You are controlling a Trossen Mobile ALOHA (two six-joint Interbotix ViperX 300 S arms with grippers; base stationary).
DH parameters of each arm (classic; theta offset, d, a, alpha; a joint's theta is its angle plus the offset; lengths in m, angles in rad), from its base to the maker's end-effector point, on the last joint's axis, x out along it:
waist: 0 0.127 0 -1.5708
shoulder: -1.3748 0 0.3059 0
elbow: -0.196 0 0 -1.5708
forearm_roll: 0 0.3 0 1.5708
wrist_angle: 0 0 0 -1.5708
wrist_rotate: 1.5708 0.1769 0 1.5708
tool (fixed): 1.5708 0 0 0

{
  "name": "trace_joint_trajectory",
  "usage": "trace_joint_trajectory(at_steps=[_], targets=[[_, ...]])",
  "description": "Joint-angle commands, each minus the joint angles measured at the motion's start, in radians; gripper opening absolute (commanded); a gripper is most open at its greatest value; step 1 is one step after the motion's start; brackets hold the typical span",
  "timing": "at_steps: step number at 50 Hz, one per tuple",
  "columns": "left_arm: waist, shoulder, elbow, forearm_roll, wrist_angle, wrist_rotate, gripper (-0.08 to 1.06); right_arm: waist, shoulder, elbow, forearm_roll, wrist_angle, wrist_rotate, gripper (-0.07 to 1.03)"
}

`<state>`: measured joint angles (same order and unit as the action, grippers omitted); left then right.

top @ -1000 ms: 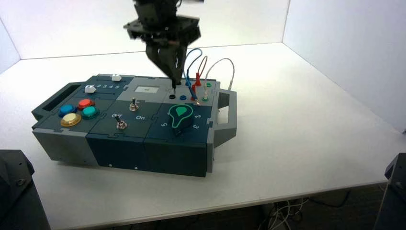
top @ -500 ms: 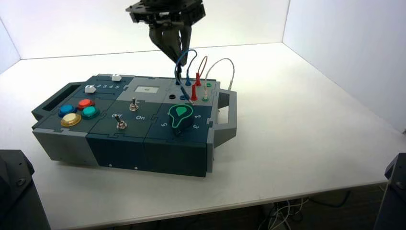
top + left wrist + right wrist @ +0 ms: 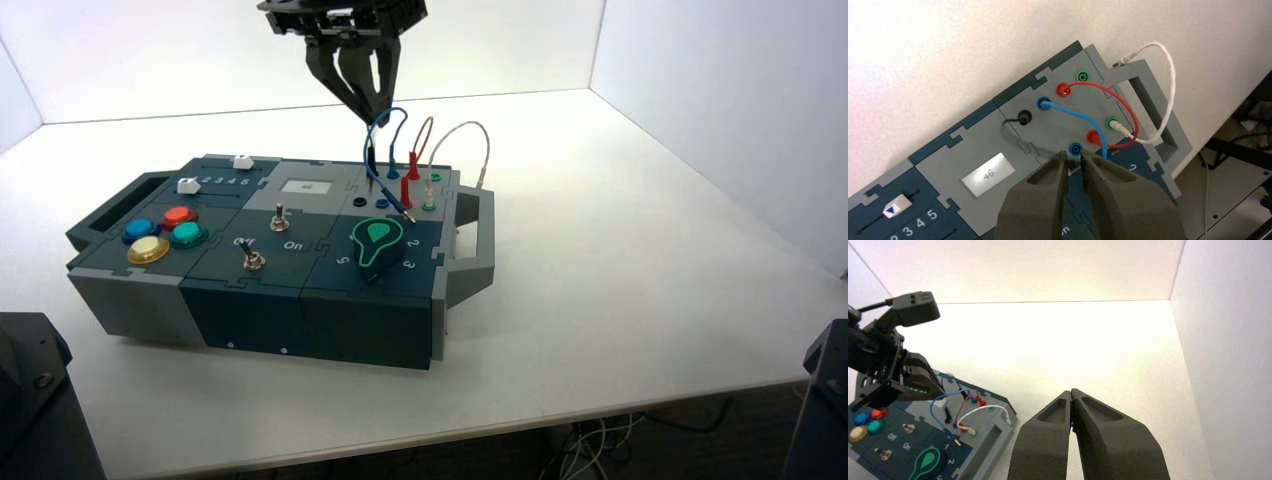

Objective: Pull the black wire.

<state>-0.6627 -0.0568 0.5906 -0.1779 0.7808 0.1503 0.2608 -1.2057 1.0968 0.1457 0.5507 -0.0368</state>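
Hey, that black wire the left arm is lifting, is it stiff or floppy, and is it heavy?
Probably floppy: pinched by the left gripper, the black wire bends sharply and its free end dangles above the box. Likely very light, given the thin cord. Its other end is plugged in, so pulling should tauten it.

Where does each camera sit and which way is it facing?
High view: above, behind the arms, looking down at the box; left hand grips the black wire.
Left wrist view: above the box's sockets, looking down past its own fingers.
Right wrist view: off to the side, facing the box past the shut right hand.
All three share the box.
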Motion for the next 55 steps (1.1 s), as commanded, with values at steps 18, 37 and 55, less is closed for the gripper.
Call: trace_joint_trajectory(at_steps=[18,37,55], targets=[[0.005,-0.072,0.002,0.015,0.008,0.002,0.33,0.005,0.011,-0.012,0.005,-0.008,0.000,-0.02],[0.055,-0.147,0.023,0.017,0.006,0.002,0.36,0.005,0.011,-0.011,0.005,-0.008,0.000,-0.02],[0.055,-0.132,0.021,0.017,0.005,0.002,0.36,0.005,0.017,-0.012,0.006,-0.008,0.000,-0.02]])
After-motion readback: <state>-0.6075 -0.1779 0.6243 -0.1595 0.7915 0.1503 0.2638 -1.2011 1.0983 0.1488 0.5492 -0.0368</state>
